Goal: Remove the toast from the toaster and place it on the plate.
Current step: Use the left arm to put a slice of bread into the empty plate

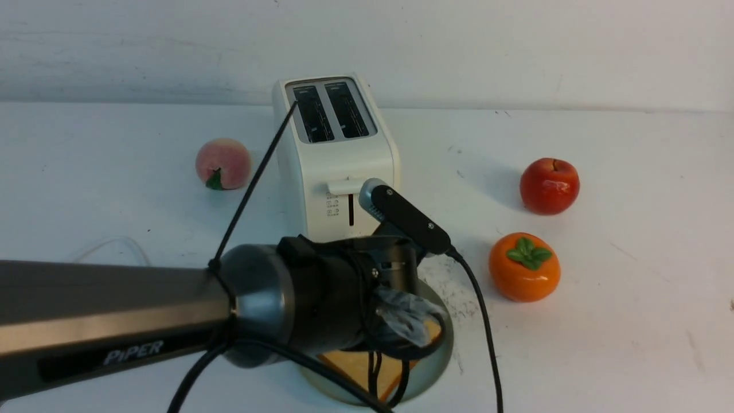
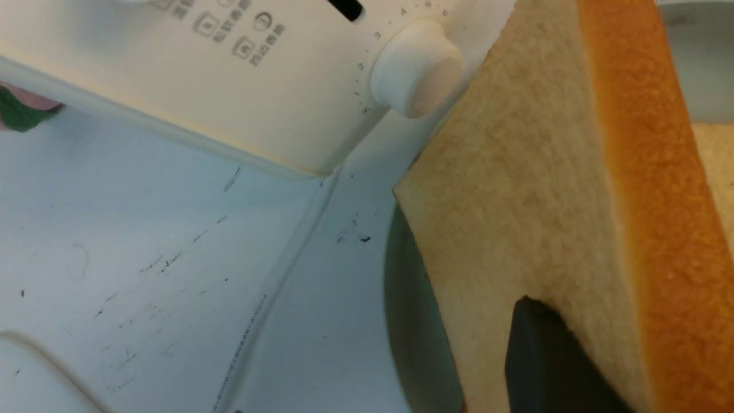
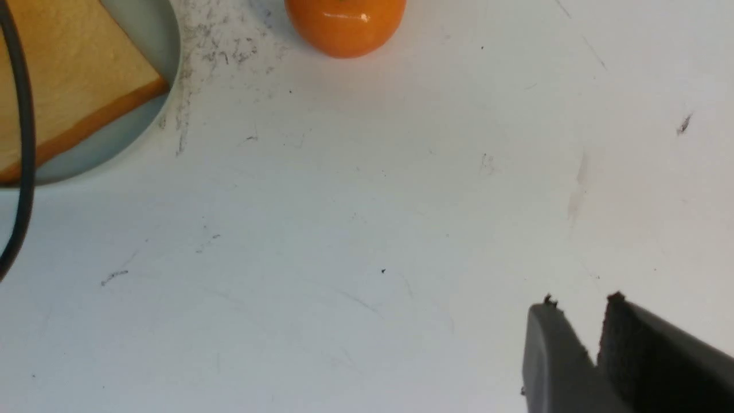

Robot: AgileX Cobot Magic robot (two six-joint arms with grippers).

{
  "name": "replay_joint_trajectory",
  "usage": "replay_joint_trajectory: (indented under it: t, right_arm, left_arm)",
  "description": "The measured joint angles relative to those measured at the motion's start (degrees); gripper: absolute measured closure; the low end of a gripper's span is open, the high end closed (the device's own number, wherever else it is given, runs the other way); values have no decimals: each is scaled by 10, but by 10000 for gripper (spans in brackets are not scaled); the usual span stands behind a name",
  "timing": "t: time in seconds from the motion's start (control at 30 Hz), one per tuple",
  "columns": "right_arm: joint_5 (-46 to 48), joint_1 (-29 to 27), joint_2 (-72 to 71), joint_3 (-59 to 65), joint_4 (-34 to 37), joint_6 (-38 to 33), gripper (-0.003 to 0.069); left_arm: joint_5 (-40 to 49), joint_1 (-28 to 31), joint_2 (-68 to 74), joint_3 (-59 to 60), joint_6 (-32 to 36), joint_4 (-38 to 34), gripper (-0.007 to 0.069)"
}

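The cream-white toaster [image 1: 335, 160] stands at the back middle with both slots empty; its front and knob [image 2: 416, 69] show at the top left of the left wrist view. The mint-green plate [image 1: 444, 338] lies in front of it, under my left wrist [image 1: 321, 298]. One toast slice [image 3: 69, 74] lies flat on the plate [image 3: 146, 23]. My left gripper [image 2: 596, 321] is shut on a second toast slice [image 2: 527, 189] and holds it on edge over the plate's rim [image 2: 407, 321]; one dark finger [image 2: 545, 355] presses its face, the other is hidden. My right gripper [image 3: 582, 301] is part open and empty over bare table.
A peach [image 1: 223, 163] sits left of the toaster. A red apple [image 1: 549, 186] and an orange persimmon [image 1: 524, 267] sit to the right; the persimmon [image 3: 344, 23] is close to the plate. The toaster's white cord [image 1: 109, 246] loops at the left.
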Motion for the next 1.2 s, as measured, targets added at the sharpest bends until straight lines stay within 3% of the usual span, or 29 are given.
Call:
replay_joint_trajectory:
  t: [0.13, 0.23, 0.57, 0.73, 1.03, 1.2]
  right_arm:
    - [0, 0, 0, 0, 2, 0, 518]
    - [-1, 0, 0, 0, 2, 0, 518]
    - [-1, 0, 0, 0, 2, 0, 513]
    - [-1, 0, 0, 0, 2, 0, 505]
    - [-1, 0, 0, 0, 2, 0, 499]
    - [-1, 0, 0, 0, 2, 0, 499]
  left_arm:
    - [1, 0, 0, 0, -11, 0, 512]
    - [2, 0, 0, 0, -31, -9, 468]
    - [5, 0, 6, 0, -45, -67, 181]
    - [5, 0, 6, 0, -46, -79, 97]
    - [7, 0, -16, -8, -103, -117, 82]
    - [41, 0, -31, -43, -118, -253, 82]
